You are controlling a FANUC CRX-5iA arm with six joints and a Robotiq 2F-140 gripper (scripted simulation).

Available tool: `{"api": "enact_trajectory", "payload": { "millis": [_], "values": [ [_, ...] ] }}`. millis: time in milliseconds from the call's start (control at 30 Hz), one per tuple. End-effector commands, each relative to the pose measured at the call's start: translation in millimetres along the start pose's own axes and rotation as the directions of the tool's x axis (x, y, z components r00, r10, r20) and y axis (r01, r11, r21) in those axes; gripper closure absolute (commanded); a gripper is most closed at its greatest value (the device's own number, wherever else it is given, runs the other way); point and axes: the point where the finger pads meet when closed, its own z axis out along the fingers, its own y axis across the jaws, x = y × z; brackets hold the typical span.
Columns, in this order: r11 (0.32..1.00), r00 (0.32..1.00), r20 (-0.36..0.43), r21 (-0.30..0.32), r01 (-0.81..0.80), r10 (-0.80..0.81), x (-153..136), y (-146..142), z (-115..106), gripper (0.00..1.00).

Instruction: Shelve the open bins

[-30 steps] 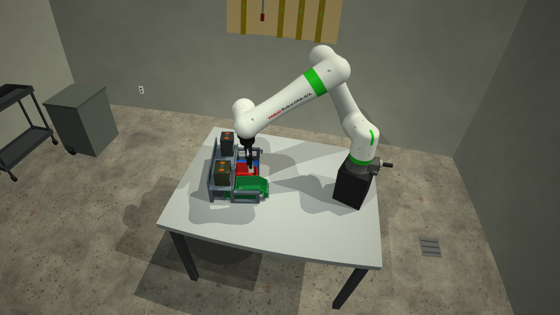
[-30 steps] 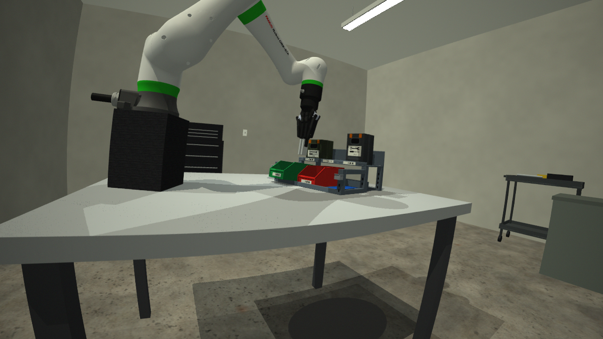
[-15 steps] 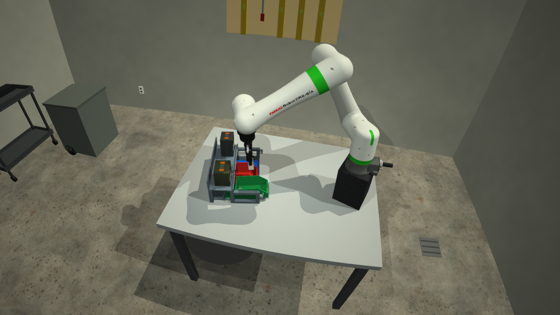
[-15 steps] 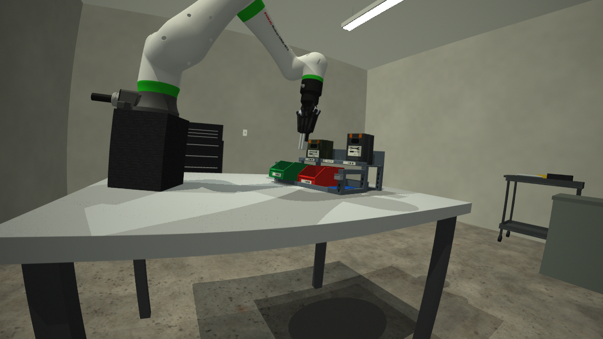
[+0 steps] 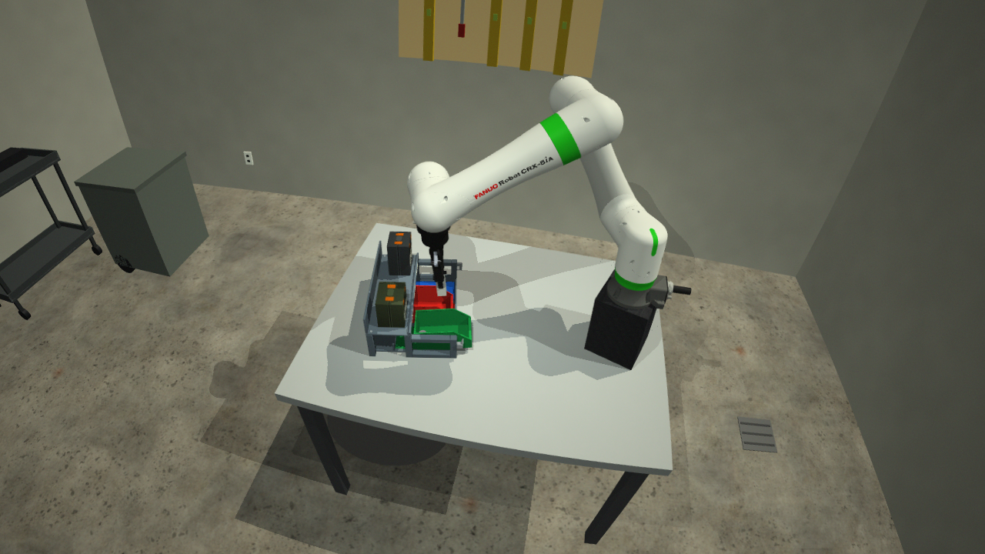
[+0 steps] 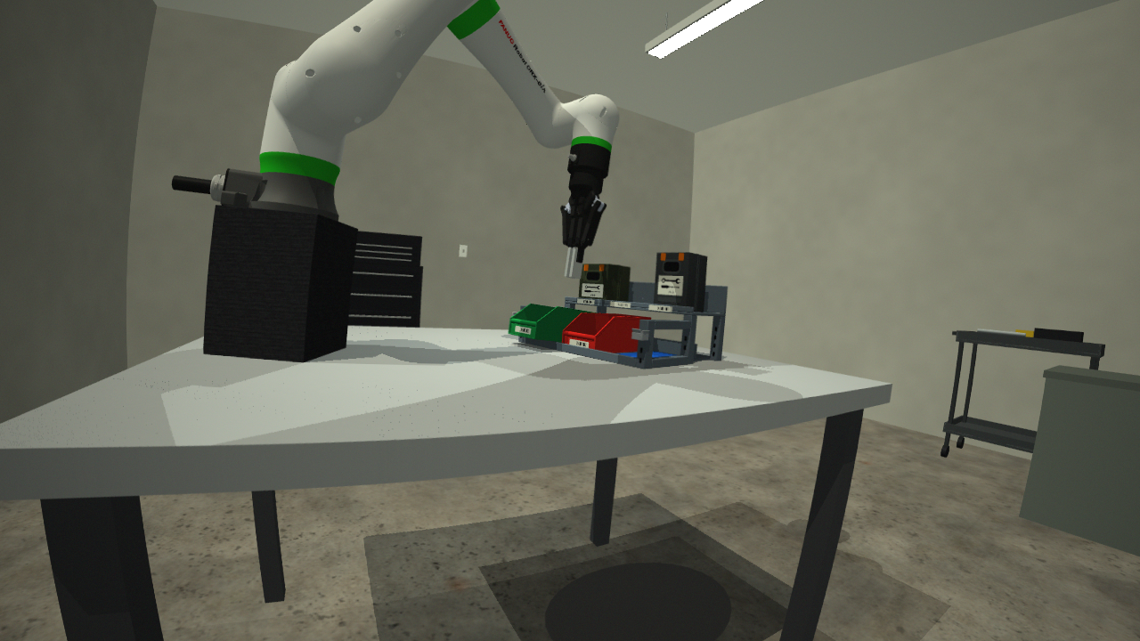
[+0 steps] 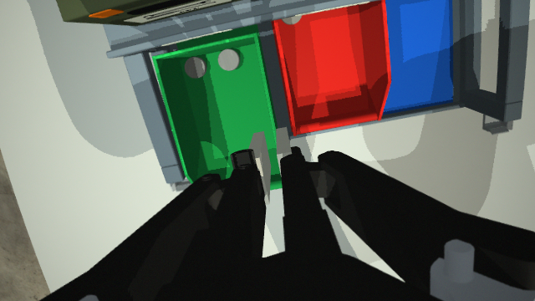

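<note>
The green bin [image 5: 440, 322] [image 6: 570, 320] [image 7: 242, 100] stands at one end of the shelf [image 5: 369, 303] [image 6: 717, 301] [image 7: 148, 117], front out, with two grey round parts inside. Its front reaches farther out than the red bin's, over the shelf's front edge; whether it rests on the lip I cannot tell. The red bin [image 5: 433, 296] [image 6: 622, 335] [image 7: 334, 63] stands in the middle place, front out, one part partly showing at its rear. The marks under both bins are hidden. My gripper [image 5: 441, 290] [image 6: 570, 273] [image 7: 273, 147] is shut and empty, above the bins' front area.
A blue mark [image 6: 638, 354] [image 7: 422, 67] lies bare beside the red bin. An olive case [image 5: 391, 309] [image 6: 609, 282] [image 7: 84, 8] and a dark case [image 5: 399, 258] [image 6: 691, 279] stand on the upper board, behind the gripper. Side frames close both shelf ends.
</note>
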Motion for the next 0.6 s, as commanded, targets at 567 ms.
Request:
{"api": "enact_trajectory", "payload": {
  "millis": [567],
  "values": [
    [1.000,1.000,0.000,0.000,0.000,0.000,0.0,0.0,-1.9,1.00]
  ]
}}
